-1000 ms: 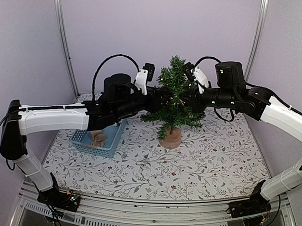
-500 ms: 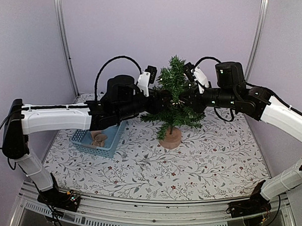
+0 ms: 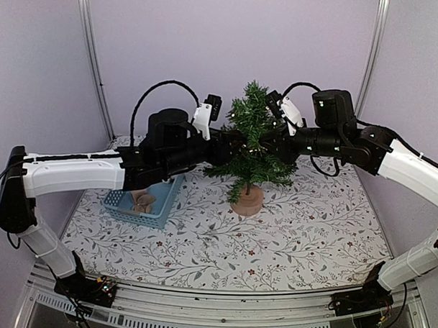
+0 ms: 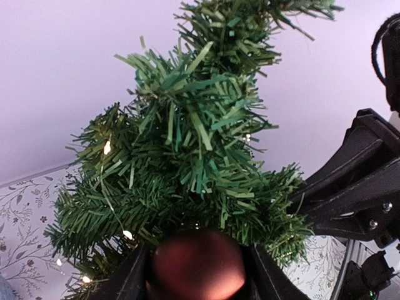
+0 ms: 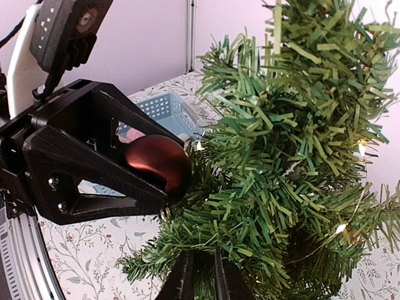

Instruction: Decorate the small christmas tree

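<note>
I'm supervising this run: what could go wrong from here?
1. The dark red round bauble sits clamped in the left gripper against the small green bristly christmas tree; no hanging loop shows, so releasing may drop it.
2. The right gripper is buried in the branches opposite; pulling either arm could tip the tree on its round tan wooden base.
3. Either gripper might snag the thin light string.

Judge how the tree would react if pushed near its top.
Probably tips easily: the tree stands tall over a small round base. Its branches look thin and bristly, so they would likely flex first.
</note>
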You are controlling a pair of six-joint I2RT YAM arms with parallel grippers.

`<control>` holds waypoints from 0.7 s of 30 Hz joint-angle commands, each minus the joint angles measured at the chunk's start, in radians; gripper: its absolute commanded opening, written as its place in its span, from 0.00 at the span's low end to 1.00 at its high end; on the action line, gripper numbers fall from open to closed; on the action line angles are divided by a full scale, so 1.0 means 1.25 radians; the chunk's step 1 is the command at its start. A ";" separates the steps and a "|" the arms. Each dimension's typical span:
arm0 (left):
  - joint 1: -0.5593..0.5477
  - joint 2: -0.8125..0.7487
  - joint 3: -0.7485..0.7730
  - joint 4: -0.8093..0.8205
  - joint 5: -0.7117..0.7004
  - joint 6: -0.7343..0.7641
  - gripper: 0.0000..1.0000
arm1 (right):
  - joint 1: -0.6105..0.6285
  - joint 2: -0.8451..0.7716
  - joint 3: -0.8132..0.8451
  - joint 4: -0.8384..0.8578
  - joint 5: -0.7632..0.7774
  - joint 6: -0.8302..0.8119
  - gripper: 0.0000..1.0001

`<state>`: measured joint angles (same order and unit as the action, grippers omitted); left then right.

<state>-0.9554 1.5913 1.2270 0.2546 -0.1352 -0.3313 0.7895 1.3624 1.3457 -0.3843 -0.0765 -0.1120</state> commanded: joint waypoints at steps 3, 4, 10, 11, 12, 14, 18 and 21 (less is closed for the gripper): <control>0.002 -0.045 -0.030 -0.035 -0.008 -0.013 0.42 | -0.005 -0.022 0.017 0.006 0.012 0.006 0.15; 0.003 -0.049 -0.034 -0.037 -0.007 -0.015 0.44 | -0.004 -0.023 0.016 0.007 0.012 0.007 0.15; 0.002 -0.057 -0.050 -0.042 0.002 -0.027 0.52 | -0.005 -0.027 0.011 0.012 0.009 0.011 0.16; 0.003 -0.057 -0.051 -0.043 0.004 -0.028 0.53 | -0.005 -0.028 0.010 0.012 0.007 0.012 0.16; 0.003 -0.056 -0.050 -0.043 0.009 -0.028 0.54 | -0.005 -0.028 0.010 0.012 0.006 0.013 0.16; 0.002 -0.055 -0.049 -0.044 0.014 -0.028 0.58 | -0.005 -0.029 0.009 0.013 0.005 0.016 0.16; 0.003 -0.054 -0.046 -0.039 0.027 -0.028 0.64 | -0.005 -0.033 0.005 0.015 0.004 0.020 0.17; 0.003 -0.055 -0.045 -0.034 0.038 -0.030 0.66 | -0.005 -0.034 0.004 0.015 0.002 0.023 0.17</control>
<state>-0.9554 1.5429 1.1782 0.2092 -0.1116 -0.3683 0.7895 1.3472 1.3457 -0.3813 -0.0769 -0.0971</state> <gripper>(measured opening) 0.649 0.166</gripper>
